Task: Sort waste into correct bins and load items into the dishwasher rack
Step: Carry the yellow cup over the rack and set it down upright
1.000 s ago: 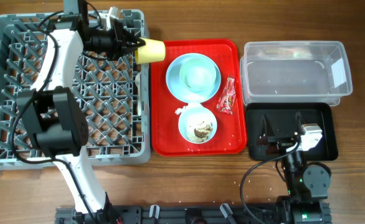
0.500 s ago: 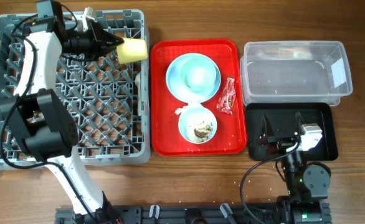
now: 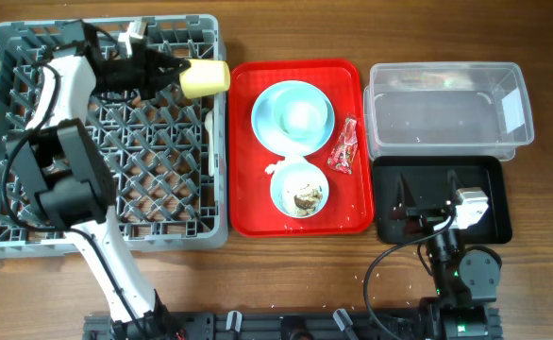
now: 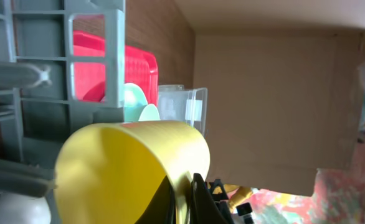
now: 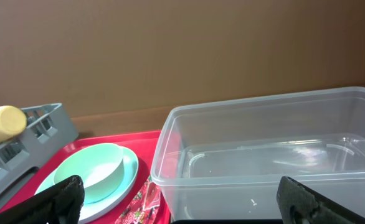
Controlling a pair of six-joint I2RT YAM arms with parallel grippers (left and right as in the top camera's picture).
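My left gripper [image 3: 177, 68] is shut on the rim of the small yellow cup [image 3: 207, 77] and holds it on its side over the right wall of the grey dishwasher rack [image 3: 31, 132]. The left wrist view shows the cup [image 4: 126, 168] pinched between the fingers [image 4: 185, 199]. A pale blue bowl [image 3: 302, 113] sits on the pale blue plate [image 3: 267, 127]. A second bowl [image 3: 298, 192] holds rice and brown scraps. The red wrapper [image 3: 343, 147] lies beside them. My right gripper [image 3: 437, 212] is open and empty over the black tray [image 3: 489, 222]. The clear tub [image 3: 446, 106] stands behind it.
The plate, bowls and wrapper lie on a flat red tray [image 3: 248, 212] between the rack and the bins. A small white bit [image 3: 276, 168] lies by the scrap bowl. A white piece [image 3: 209, 123] shows at the rack's right wall. The fork is not visible.
My left gripper has carried the yellow cup a little to the left, from over the red tray's edge to the rack's right wall. The right arm has not moved.
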